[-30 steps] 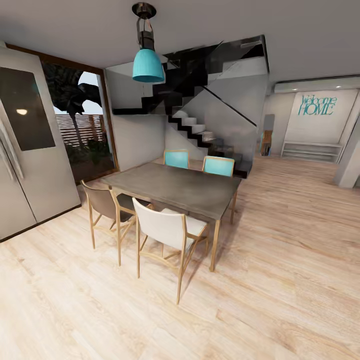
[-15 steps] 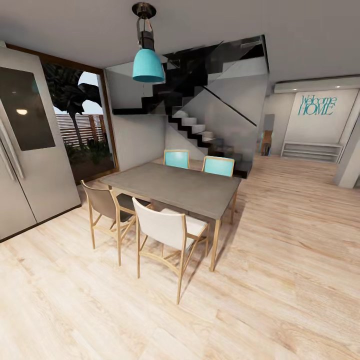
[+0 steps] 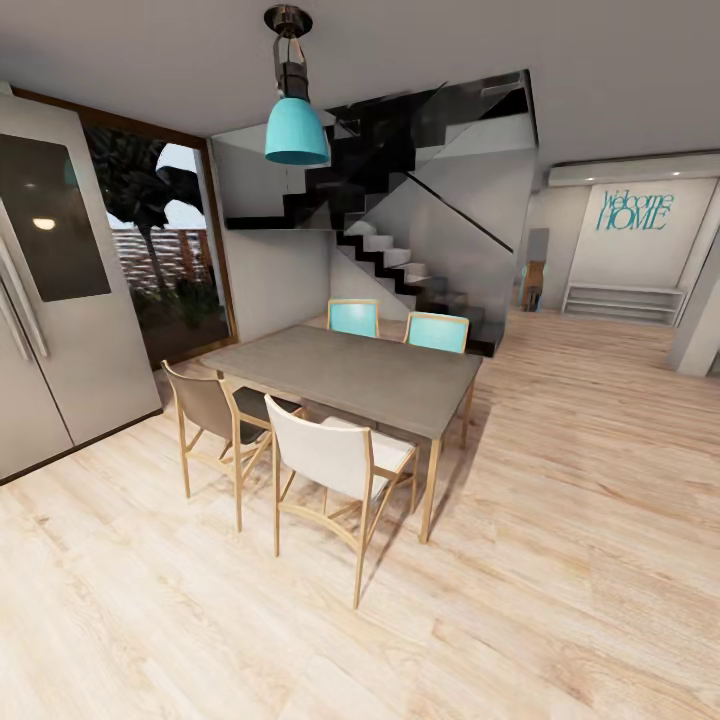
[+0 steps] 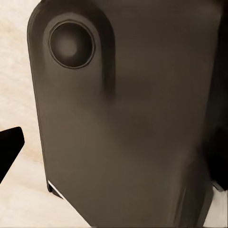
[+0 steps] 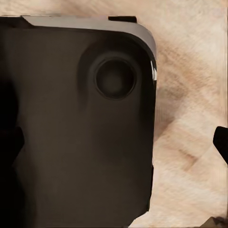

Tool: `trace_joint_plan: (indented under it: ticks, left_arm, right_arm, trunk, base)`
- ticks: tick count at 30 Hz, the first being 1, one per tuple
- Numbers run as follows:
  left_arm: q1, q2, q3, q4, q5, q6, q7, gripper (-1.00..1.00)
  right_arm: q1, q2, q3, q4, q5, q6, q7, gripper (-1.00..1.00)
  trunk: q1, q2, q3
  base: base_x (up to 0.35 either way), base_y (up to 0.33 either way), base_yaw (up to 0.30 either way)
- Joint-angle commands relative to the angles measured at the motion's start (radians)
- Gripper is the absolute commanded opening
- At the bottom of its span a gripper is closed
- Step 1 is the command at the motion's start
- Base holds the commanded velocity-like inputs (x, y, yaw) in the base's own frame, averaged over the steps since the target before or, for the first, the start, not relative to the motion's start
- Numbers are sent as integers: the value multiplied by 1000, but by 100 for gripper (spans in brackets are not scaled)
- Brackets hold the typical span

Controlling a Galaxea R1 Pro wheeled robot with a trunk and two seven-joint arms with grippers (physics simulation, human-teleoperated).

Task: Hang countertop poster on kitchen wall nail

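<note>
Four chairs (image 3: 335, 455) ring a grey dining desk (image 3: 350, 372) on pale wood floor (image 3: 560, 560). A turquoise pendant lamp (image 3: 295, 130) hangs above the desk, a dark staircase (image 3: 400, 230) rises behind it, and a steel fridge (image 3: 50, 300) stands off to its side. Each wrist view looks at a dark robot body panel (image 4: 123, 123) over floor; whether either hand is spread or pressed together cannot be told.

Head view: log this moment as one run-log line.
phase: in transit | ahead: grey dining table with four chairs | overhead: teal pendant lamp | behind: staircase | poster: unseen | grippers: state unclear
</note>
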Motion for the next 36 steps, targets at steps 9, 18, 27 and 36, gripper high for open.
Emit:
trace_joint_plan:
  ticks: [9, 18, 27, 36]
  left_arm:
    - [3, -1, 3, -502, -2, -17, 0, 100]
    - [3, 10, 5, -522, -4, -60, -1, 100]
    - [3, 12, 6, -492, -3, -66, -1, 100]
    - [3, 12, 6, -492, -3, -66, -1, 100]
  right_arm:
    - [-28, -2, -2, -525, 3, -75, -1, 100]
    - [-23, -18, 2, -554, 6, -80, -1, 100]
    - [-20, -22, 3, -555, 4, -80, -2, 100]
    - [-20, -22, 4, -555, 6, -81, -4, 100]
  trunk:
    - [0, 0, -1]
    - [0, 0, -1]
    - [0, 0, -1]
    - [0, 0, -1]
  base:
    - [0, 0, 0]
    - [0, 0, 0]
    - [0, 0, 191]
    - [0, 0, 287]
